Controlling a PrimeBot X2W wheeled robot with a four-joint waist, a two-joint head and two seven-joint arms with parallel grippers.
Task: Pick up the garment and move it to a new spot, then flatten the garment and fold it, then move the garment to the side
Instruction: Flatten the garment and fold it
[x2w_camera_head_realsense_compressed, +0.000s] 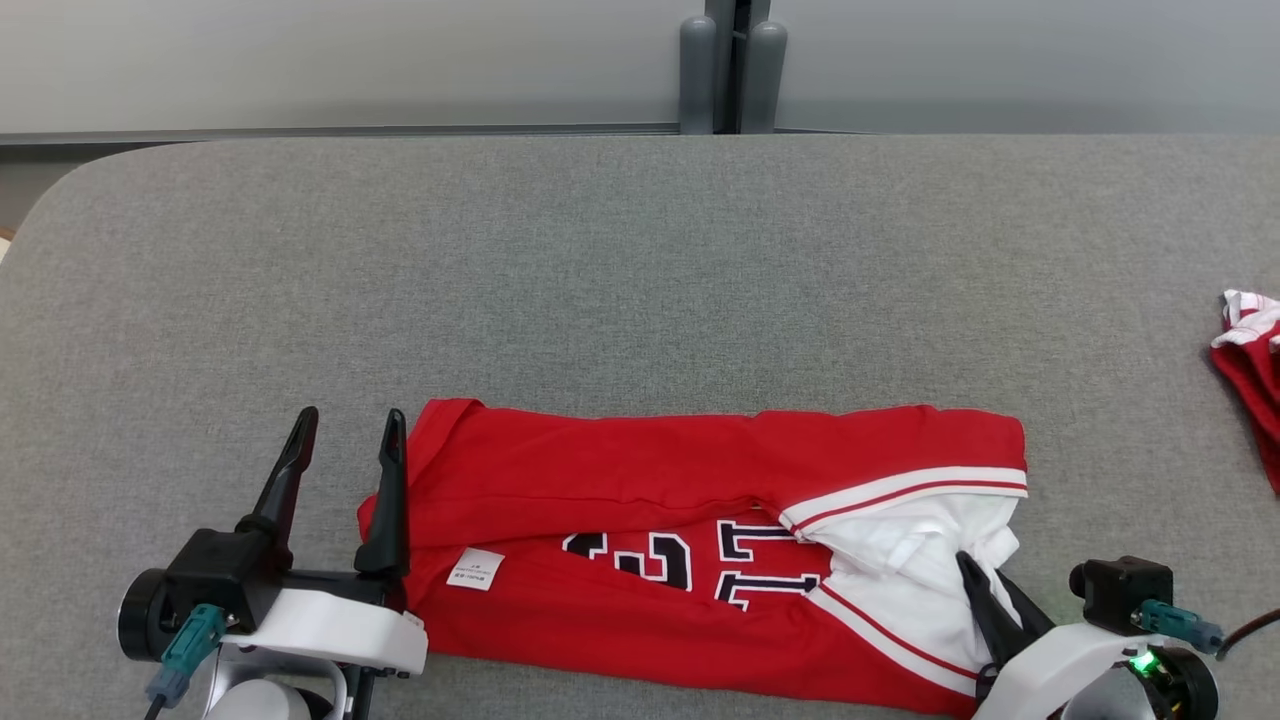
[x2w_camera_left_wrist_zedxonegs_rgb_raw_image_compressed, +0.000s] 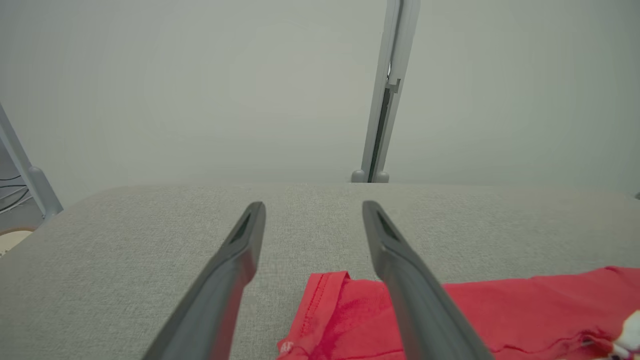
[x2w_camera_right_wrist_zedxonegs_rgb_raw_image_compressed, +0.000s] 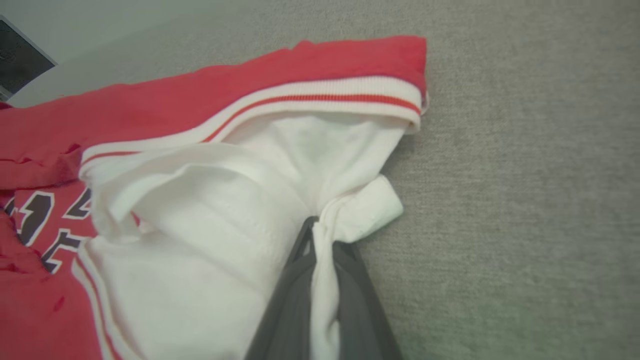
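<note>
On the counter's (x2w_camera_head_realsense_compressed: 600, 250) near side, the right pincer (x2w_camera_head_realsense_compressed: 978, 568) clamps only a thin white edge of the flat jersey (x2w_camera_head_realsense_compressed: 620, 470) (left pincer (x2w_camera_head_realsense_compressed: 350, 415) gapes, empty), so a pull may slip it free.

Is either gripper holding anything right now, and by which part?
The right gripper pinches the garment by a fold of white fabric; the left gripper is open, holding nothing.

The left gripper (x2w_camera_head_realsense_compressed: 352, 412) is pointing forward at the lower left of the head view, holding its two dark fingers wide apart. The right gripper (x2w_camera_head_realsense_compressed: 978, 565) is pinching a white fold of the garment (x2w_camera_head_realsense_compressed: 900, 540) between closed fingers, its pale wrist angling inward.
</note>
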